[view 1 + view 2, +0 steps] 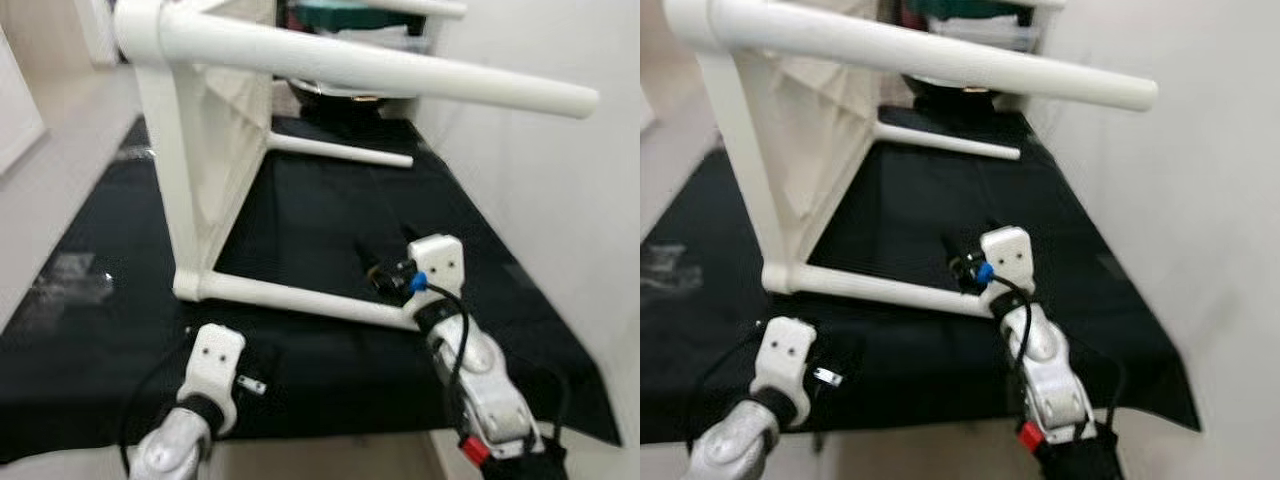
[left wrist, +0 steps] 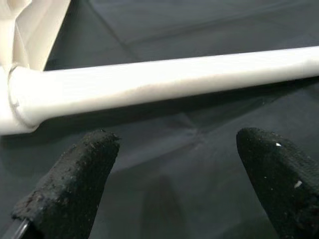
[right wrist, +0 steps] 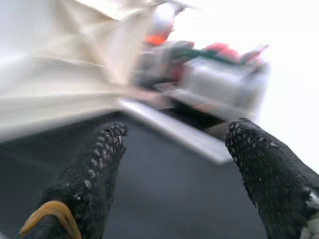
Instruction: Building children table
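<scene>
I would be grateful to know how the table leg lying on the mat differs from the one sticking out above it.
The lower leg rests flat on the black mat; the upper leg juts out in the air. The lower leg looks thinner, the upper one thicker, being nearer the camera. Both are white, round and fixed to the same tabletop.

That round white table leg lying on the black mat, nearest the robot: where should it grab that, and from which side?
Probably mid-length on the round white table leg, coming down from above with fingers straddling it. It lies flat on the black mat, one end joined to the white table frame, and the bare middle is smooth and even. The left gripper is open facing it.
</scene>
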### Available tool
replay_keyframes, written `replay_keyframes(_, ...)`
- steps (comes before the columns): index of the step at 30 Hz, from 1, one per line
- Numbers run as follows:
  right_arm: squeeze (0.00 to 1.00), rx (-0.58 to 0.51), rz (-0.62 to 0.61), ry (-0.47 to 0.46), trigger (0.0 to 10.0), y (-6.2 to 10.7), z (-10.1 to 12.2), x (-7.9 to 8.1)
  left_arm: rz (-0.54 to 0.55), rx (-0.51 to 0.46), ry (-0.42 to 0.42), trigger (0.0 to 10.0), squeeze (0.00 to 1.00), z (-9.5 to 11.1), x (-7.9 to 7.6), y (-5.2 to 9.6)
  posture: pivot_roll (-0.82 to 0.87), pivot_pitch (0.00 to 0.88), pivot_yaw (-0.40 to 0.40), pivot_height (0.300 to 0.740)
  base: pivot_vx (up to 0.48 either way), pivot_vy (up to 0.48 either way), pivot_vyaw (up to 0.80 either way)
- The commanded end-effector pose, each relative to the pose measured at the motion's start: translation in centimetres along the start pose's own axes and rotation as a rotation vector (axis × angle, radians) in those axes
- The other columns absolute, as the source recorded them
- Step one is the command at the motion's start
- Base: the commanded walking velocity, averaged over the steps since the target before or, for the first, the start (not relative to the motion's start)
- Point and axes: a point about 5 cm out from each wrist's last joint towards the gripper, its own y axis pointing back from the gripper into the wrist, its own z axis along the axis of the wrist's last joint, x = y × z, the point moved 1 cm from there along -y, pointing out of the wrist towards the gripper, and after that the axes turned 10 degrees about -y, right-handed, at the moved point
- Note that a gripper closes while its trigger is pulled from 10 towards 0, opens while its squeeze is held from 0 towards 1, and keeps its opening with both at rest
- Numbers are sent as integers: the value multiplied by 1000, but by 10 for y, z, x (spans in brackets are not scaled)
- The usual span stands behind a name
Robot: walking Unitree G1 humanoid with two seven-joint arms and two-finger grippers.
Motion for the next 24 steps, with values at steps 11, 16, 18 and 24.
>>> replay_keyframes(11, 0, -280, -229, 467, 10000, 18, 44, 5, -108, -135, -13, 10000, 0, 25, 11, -21, 77, 32, -86, 740, 0, 0, 0)
replay_keyframes(16, 0, -386, -251, 731, 10000, 32, 55, 19, -142, -177, -49, 10000, 0, 36, 19, -34, 75, 31, -76, 740, 0, 0, 0)
replay_keyframes(18, 0, -425, -292, 777, 10000, 34, 61, 21, -136, -180, -43, 10000, 0, 37, 22, -37, 73, 31, -70, 740, 0, 0, 0)
replay_keyframes(24, 0, -463, -422, 795, 10000, 30, 74, 14, -131, -203, -71, 10000, 0, 43, 31, -47, 70, 27, -56, 740, 0, 0, 0)
